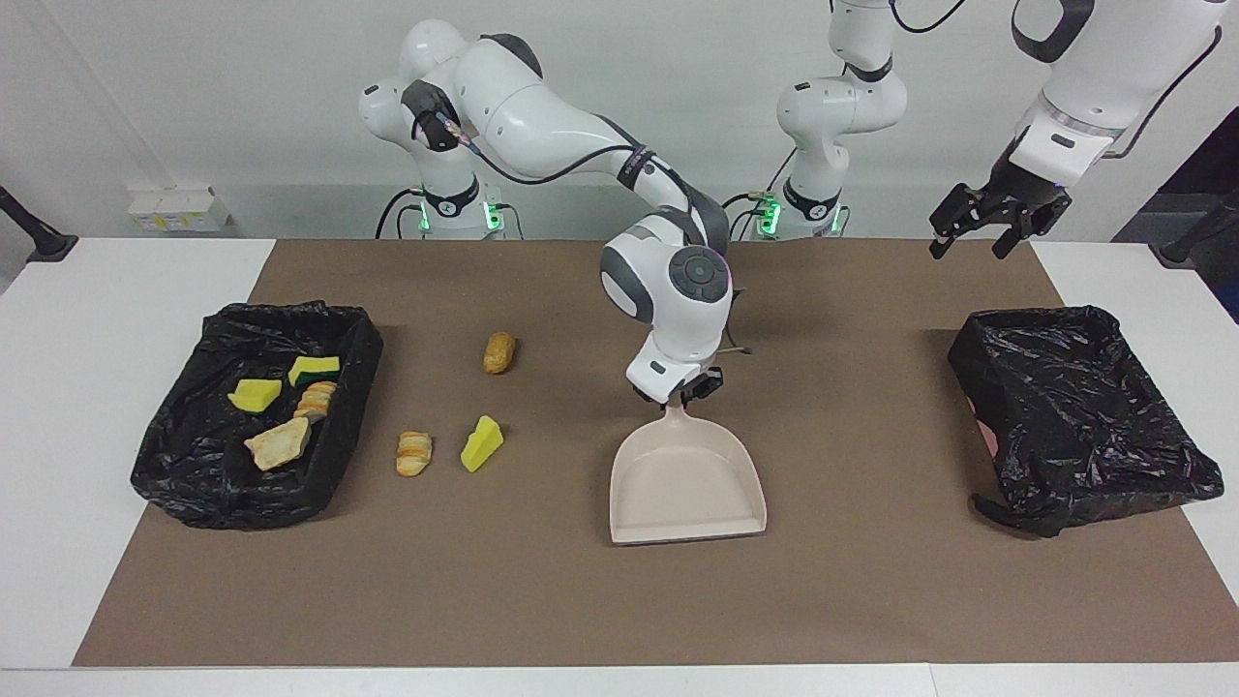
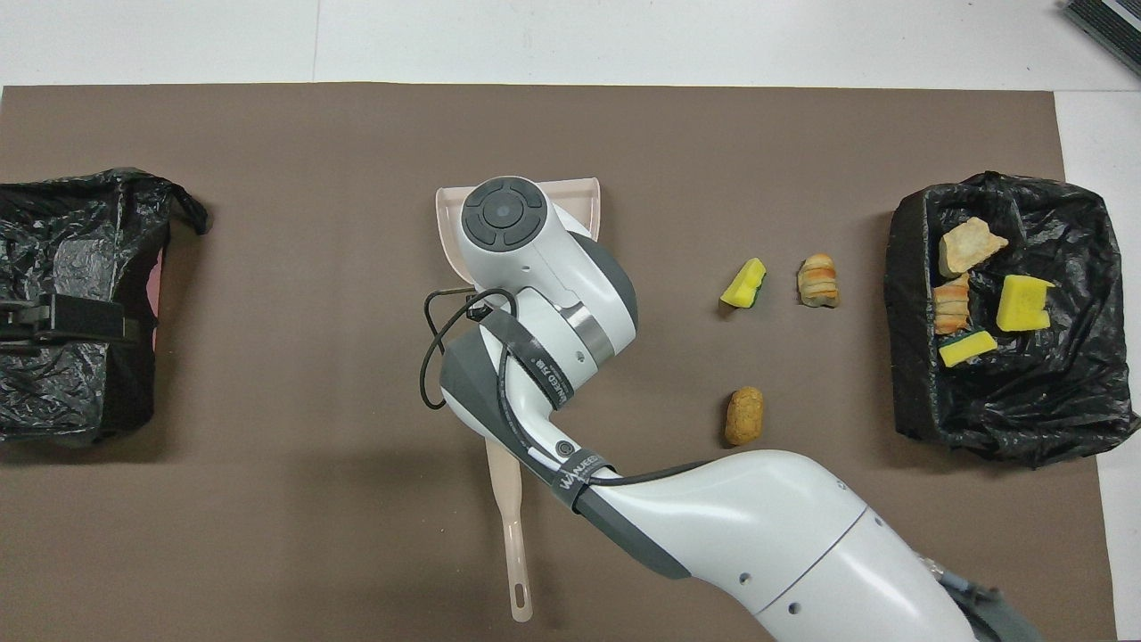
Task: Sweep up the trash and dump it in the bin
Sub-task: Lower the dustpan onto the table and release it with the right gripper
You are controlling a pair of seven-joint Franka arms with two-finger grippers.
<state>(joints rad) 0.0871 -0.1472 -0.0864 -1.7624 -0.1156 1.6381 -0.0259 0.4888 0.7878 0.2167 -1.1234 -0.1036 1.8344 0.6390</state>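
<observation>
Right pincer clamped on beige plastic dustpan handle; left pincer apart, waiting. Next: let go of pan where it is.

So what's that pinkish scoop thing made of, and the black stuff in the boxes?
The pale pinkish-beige dustpan looks like smooth, matte moulded plastic: one even colour, rounded rim, stiff shape. The black crinkly liner of the bin holding scraps and of the bare bin looks like thin plastic film: it wrinkles and glints. The bins beneath are hidden.
</observation>
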